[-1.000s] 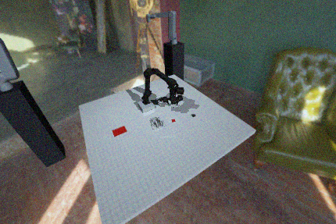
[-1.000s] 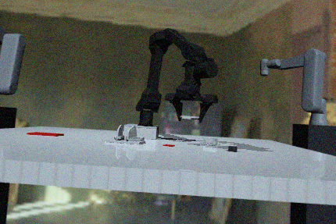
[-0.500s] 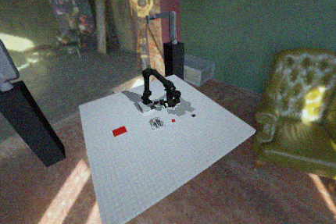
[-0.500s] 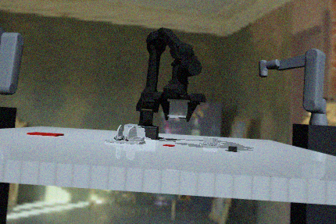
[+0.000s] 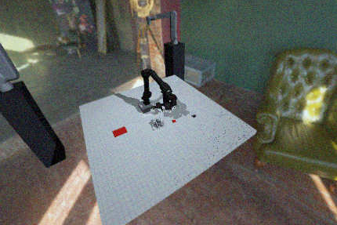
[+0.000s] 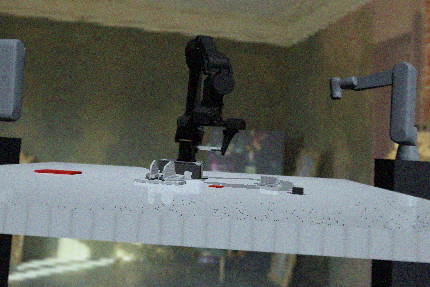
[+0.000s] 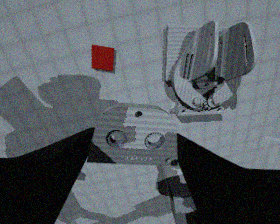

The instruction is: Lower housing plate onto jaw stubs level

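Worktop (image 5: 164, 163) (image 6: 225, 223), white and gridded, stretched across the lower part of the exterior view, and at its far left stood a grey upright shape (image 6: 10, 80) above a black block. Next came a flat red rectangle (image 5: 119, 132) (image 6: 58, 172) lying on the surface. To the right of it sat the light-coloured assembly (image 5: 157, 124) (image 6: 168, 172) (image 7: 210, 65), its two slab-like pieces standing up side by side from a base, with a box-like part just behind. Beyond rose the black arm (image 5: 146, 82) (image 6: 195, 88), bent over at the top and reaching down. Its jaws (image 5: 168, 108) (image 6: 207, 150) (image 7: 136, 131) stood wide apart, yet shut against the two ends of the housing plate (image 6: 209, 148) (image 7: 135, 142). That plate hung between them above the worktop, apart from the assembly, not seated on the stubs; the wrist view showed its two round holes and a smaller dark one. Below and to the right lay a small red square (image 5: 174, 121) (image 6: 215, 186) (image 7: 103, 58), then a little black block (image 5: 193, 116) (image 6: 298, 190). At the far right stood a grey jointed arm (image 5: 174, 26) (image 6: 404, 103) on a black column (image 5: 174, 59) (image 6: 400, 183).
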Motion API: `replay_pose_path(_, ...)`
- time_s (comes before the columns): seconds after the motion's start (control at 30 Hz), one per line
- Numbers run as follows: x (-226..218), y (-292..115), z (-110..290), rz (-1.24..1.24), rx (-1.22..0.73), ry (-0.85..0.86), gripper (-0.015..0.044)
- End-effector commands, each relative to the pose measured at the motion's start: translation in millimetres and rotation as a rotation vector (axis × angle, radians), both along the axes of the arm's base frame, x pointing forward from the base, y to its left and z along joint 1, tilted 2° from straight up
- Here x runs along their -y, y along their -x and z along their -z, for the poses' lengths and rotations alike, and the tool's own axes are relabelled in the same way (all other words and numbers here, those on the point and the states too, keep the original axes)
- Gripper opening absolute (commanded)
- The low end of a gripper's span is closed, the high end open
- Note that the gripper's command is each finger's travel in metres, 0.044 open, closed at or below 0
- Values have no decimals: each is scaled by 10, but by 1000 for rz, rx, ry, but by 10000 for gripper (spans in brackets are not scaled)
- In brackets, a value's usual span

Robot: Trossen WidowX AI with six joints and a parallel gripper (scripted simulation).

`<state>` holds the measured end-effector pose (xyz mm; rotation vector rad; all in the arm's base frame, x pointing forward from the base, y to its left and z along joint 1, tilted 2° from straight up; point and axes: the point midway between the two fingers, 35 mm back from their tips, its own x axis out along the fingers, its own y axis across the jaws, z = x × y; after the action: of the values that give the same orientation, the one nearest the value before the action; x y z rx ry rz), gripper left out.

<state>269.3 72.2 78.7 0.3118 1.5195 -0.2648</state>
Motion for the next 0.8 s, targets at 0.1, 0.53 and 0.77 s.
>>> replay_pose_path(0.1,224,12,-8,-28,8,-3,351)
replay_pose_path(0.53,649,64,9,-78,10,2,351)
replay_pose_path(0.77,867,119,20,-105,11,4,351)
